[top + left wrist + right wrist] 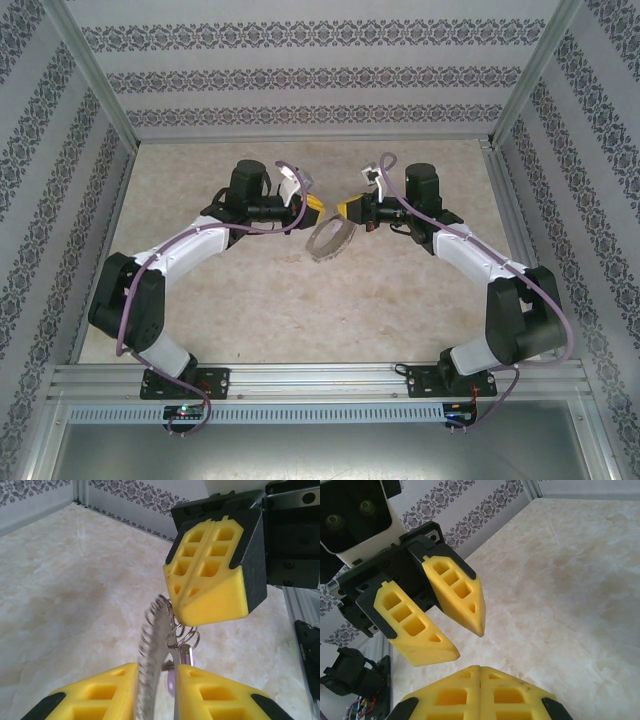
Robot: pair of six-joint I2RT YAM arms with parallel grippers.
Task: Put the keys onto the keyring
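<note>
The keyring (331,240) hangs tilted in mid-air between the two arms, over the middle of the table. In the left wrist view I look at its fringed rim (150,645) edge-on. Its top runs up to the tip of my right gripper (181,611), which is shut and appears to pinch it. Small silvery loops (182,636) dangle there, with a key (186,655) hanging from them. My left gripper (157,666) is open a little, and the rim and key show in the gap between its jaws. In the right wrist view, my shut right gripper (480,667) faces the parted left gripper (468,642).
The marble-patterned tabletop (270,300) lies below, fenced by patterned walls (300,75) and an aluminium frame (320,378) along the near edge. The two grippers (312,208) (346,210) are nearly tip to tip.
</note>
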